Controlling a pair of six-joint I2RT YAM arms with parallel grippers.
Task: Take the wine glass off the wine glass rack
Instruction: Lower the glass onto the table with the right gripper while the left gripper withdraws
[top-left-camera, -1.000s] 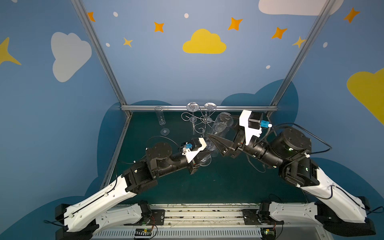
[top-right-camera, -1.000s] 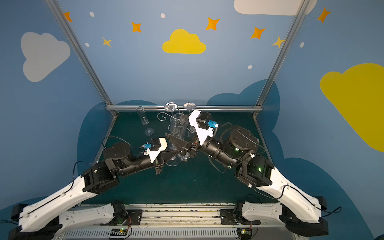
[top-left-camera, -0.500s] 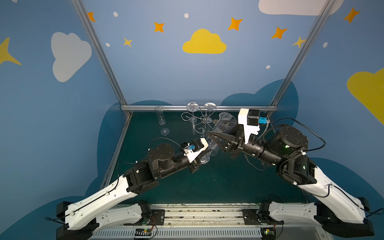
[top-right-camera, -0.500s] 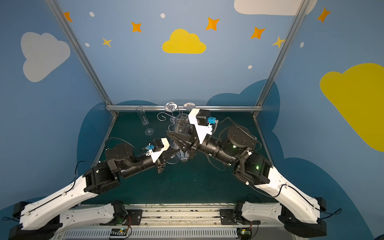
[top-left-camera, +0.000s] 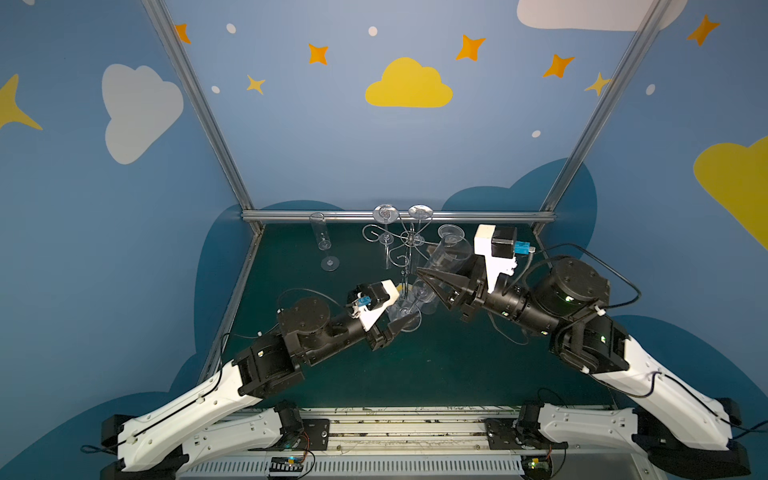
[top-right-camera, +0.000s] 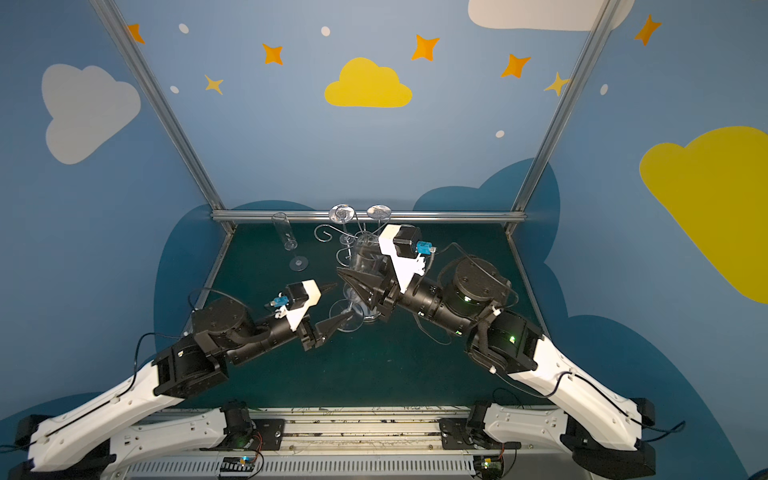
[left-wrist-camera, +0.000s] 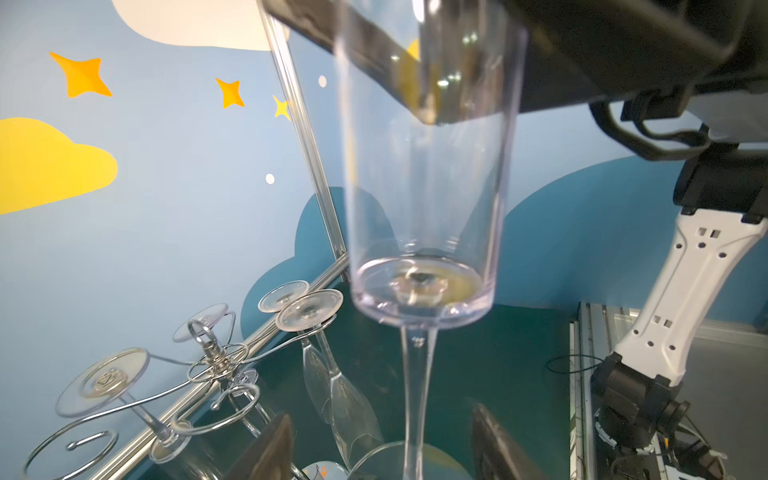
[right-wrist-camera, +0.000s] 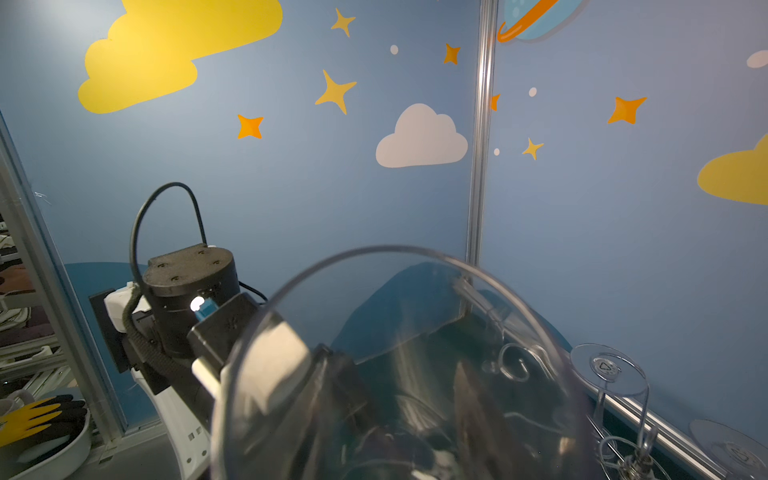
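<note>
Where the glass (left-wrist-camera: 424, 187) sits: upright, rim up, just beside the rack (left-wrist-camera: 216, 365) on the side nearer the arms, and hooked on none of the wire arms that I can see; in both top views it stands between the two claws
Right claw (top-right-camera: 351, 286): closed on the bowl of the glass, a black finger on either side, high up toward the rim; in the right wrist view the rim fills the near field and the fingers show blurred through the clear wall
Left claw (top-right-camera: 344, 300): wide, one finger (left-wrist-camera: 270, 449) on each side of the stem low down, with a clear gap to the stem on both sides, gripping nothing
Foot of the glass: down between the open fingers and mostly cut off at the edge of the left wrist view; whether it rests on the tabletop (top-left-camera: 436, 365) I cannot tell
Rack: shiny wire with curled arms off a thin post, standing toward the back of the tabletop, near the rail (top-left-camera: 498, 216)
Hung glasses (left-wrist-camera: 340, 399): several, upside down from the arms with their round feet on top; two hang side by side on the rail side
Flute (top-left-camera: 322, 237): slim, standing alone on its own foot, well to the left of the rack and apart from both arms
Walls (top-left-camera: 374, 158): blue, painted with clouds and stars
</note>
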